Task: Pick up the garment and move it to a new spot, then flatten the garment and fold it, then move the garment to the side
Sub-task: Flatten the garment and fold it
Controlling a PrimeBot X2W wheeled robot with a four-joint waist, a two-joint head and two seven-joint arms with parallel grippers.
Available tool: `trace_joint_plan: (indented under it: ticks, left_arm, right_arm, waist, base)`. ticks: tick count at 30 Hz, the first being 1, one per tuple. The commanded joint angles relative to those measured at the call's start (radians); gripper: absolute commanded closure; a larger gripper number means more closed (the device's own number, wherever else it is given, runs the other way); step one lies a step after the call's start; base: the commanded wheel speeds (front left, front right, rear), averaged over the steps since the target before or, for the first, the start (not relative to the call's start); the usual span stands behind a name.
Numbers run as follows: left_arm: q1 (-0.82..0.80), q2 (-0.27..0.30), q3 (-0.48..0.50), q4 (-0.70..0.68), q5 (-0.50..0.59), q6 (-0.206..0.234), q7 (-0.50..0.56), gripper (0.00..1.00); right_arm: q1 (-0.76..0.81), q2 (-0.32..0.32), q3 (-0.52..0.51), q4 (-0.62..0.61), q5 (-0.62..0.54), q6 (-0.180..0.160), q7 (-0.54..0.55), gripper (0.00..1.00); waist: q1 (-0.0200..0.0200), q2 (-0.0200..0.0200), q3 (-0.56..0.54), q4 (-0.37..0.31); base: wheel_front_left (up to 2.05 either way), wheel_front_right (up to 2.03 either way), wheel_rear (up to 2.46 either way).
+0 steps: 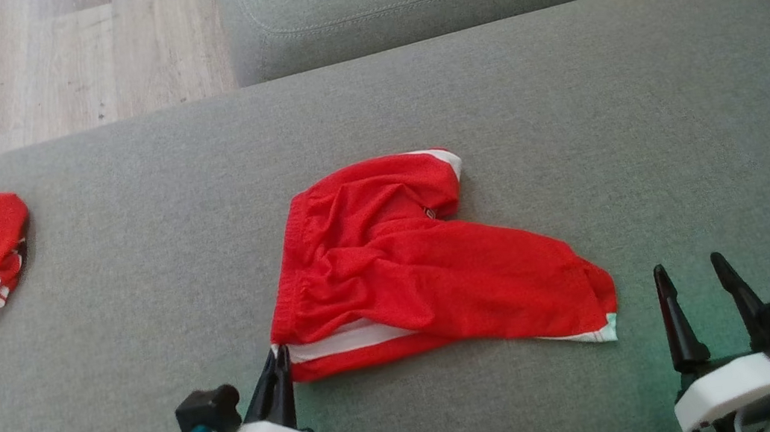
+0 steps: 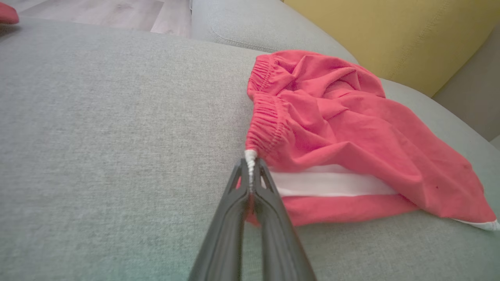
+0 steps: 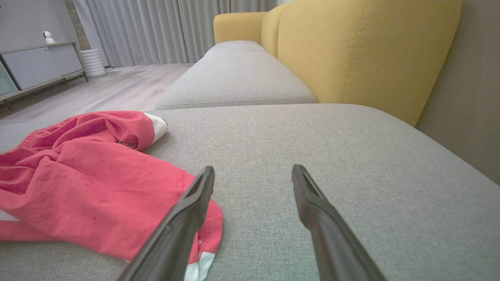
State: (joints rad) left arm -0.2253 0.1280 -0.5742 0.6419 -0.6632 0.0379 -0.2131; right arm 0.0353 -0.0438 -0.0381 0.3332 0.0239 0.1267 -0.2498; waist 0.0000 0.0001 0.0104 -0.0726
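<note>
Left tool (image 2: 250, 167) pinches garment (image 2: 332, 128) corner — right tool (image 3: 253, 171) spread.

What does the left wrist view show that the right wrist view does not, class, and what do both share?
Left wrist view: the left tool shut on the waistband corner of the red shorts, and a second red garment. Right wrist view: the right tool open, plus curtains and a cabinet. Both: the red shorts, the grey cushion and the yellow backrest.
</note>
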Motion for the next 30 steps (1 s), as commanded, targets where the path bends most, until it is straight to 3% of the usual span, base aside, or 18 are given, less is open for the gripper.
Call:
trace_joint_plan:
  ticks: [1,2,3,20,30]
  left_arm:
    - [-0.020,0.023,0.046,-0.025,-0.006,0.008,-0.015,0.47]
    - [-0.018,0.023,0.048,-0.025,-0.005,0.010,-0.019,0.16]
    - [-0.016,0.023,0.051,-0.025,-0.005,0.010,-0.023,0.00]
    - [0.077,0.065,0.124,-0.208,0.074,0.018,-0.048,0.00]
    - [0.216,0.070,0.167,-0.328,0.116,0.053,-0.048,0.00]
  right_arm:
    - [-0.034,-0.006,0.024,-0.026,0.001,0.004,-0.011,0.00]
    - [-0.035,-0.006,0.023,-0.025,0.001,0.004,-0.011,0.00]
    - [-0.035,-0.006,0.022,-0.024,0.002,0.004,-0.011,0.00]
    - [-0.024,-0.006,0.024,-0.050,0.012,0.004,-0.011,0.00]
    - [0.017,-0.006,0.068,-0.062,0.050,0.004,-0.012,0.00]
  waist:
    - [0.0000,-0.0001,-0.002,-0.001]
    - [0.0000,-0.0001,-0.003,-0.001]
    - [0.0000,-0.0001,-0.005,-0.001]
    - [0.0000,-0.0001,-0.070,0.035]
    - [0.0000,-0.0001,-0.107,0.055]
  base:
    - [0.00,0.00,0.00]
    - [0.00,0.00,0.00]
    - [0.00,0.00,0.00]
    - [0.00,0.00,0.00]
    - [0.00,0.00,0.00]
